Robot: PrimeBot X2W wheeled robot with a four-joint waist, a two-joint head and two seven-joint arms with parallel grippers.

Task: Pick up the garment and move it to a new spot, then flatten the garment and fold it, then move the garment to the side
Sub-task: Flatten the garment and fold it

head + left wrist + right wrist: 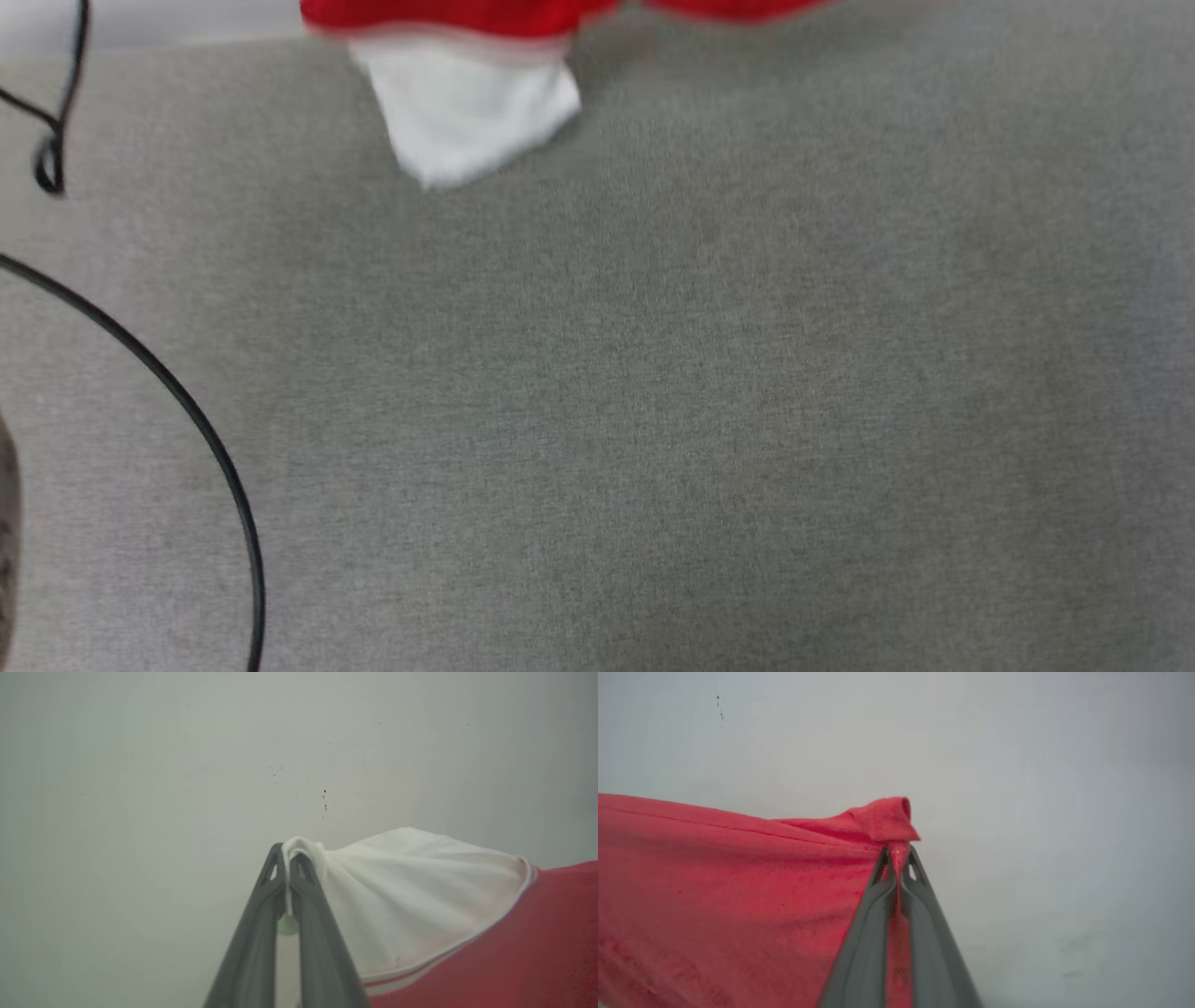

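One soft jersey garment [464, 112] is held stretched between both tools. In the head view it sits at the top edge, blurred and mostly cut off: a red strip and one white sleeve drooping over the far part of the tabletop [672, 420]. Whether the sleeve touches that surface is hard to make out. The left tool [286, 856] is pinched tight on a bunched fold of the white sleeve, and thin stripes run where white meets red. The right tool [899, 856] is clamped on a puckered red corner. The tabletop is grey with a fine woven texture. A thin black cable [187, 411] curves across its left side. A pale, faintly speckled wall [140, 765] stands behind.
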